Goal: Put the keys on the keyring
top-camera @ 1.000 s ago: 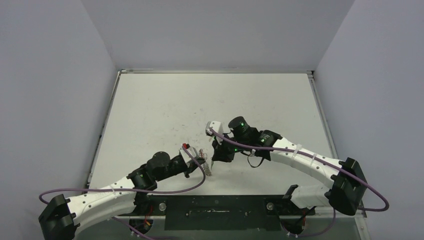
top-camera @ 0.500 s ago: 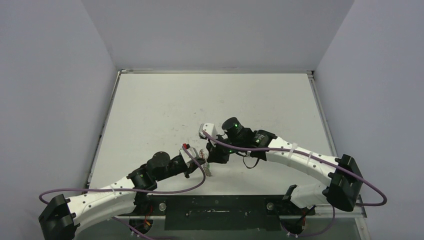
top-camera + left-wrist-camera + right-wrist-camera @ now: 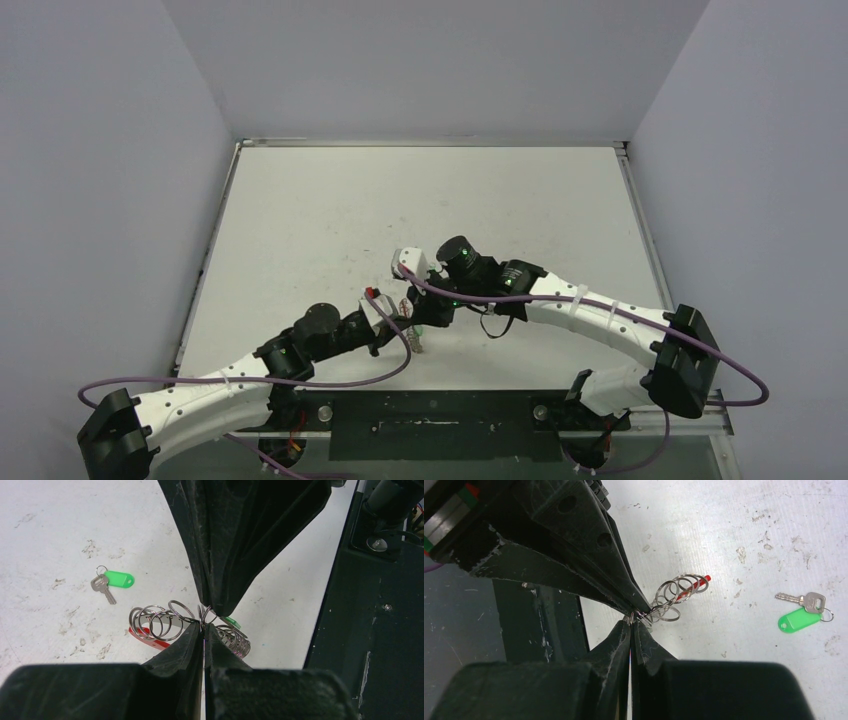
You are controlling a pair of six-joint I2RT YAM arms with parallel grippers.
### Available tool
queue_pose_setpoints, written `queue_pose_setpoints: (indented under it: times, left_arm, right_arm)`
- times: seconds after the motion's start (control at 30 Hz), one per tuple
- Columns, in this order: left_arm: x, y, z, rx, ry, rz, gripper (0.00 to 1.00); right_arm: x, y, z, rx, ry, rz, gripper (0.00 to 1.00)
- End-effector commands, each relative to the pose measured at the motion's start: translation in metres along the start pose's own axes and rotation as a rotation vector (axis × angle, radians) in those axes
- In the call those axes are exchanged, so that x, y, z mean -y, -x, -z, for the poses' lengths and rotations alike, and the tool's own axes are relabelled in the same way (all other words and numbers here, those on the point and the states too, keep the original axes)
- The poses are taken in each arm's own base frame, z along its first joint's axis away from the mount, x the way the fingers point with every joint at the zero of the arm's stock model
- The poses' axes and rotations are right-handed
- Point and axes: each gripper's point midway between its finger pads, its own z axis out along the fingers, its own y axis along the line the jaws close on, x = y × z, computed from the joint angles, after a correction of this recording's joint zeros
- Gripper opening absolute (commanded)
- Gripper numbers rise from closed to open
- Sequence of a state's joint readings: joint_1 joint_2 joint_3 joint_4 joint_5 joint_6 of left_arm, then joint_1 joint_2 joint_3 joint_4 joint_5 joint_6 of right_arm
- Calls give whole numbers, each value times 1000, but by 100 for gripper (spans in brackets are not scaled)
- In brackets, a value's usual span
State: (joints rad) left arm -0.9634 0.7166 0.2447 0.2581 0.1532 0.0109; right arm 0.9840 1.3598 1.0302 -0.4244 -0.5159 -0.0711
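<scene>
The keyring [image 3: 159, 622], a loop of silvery wire rings with a red segment [image 3: 145, 636], hangs just above the table. My left gripper [image 3: 204, 628] is shut on one of its rings. My right gripper [image 3: 631, 623] is shut tip to tip against the left one, pinching a small ring; a green tag [image 3: 231, 622] peeks out just under its fingers. A second set of keys [image 3: 114, 580], a silver key on a green tag, lies loose on the table, also in the right wrist view [image 3: 800, 615]. From the top both grippers meet at the keyring [image 3: 417, 341].
The white table [image 3: 420, 200] is scuffed and enclosed by grey walls. The dark mounting plate [image 3: 380, 630] at the near edge lies close behind the grippers. Purple cables [image 3: 330, 380] loop along both arms.
My right arm has shifted slightly left, and its fingertips meet the left gripper at the keyring. The left arm has stayed in place with the keyring.
</scene>
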Motion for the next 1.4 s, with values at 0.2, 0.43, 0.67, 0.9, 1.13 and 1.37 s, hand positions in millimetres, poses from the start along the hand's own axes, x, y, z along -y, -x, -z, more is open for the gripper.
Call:
queue_pose_setpoints:
  times: [0.2,0.43,0.67,0.9,1.13,1.37]
  left_arm:
    - [5,44,-2,124,-24,-16,0]
    - [5,45,-2,126,-27,-17,0]
    - [6,46,-2,130,-28,-17,0]
    - [7,48,-1,140,-35,-20,0]
    - [7,48,0,142,-36,-20,0]
    - [7,47,0,143,-36,-20,0]
  right_arm:
    - [15,19,4,41,-99,25,0]
    - [19,16,1,30,-118,13,0]
    - [21,7,-2,3,-123,6,0]
    - [25,0,-4,-10,-139,-5,0]
    - [25,-1,-5,-7,-137,-9,0]
    - [25,5,3,40,-159,4,31]
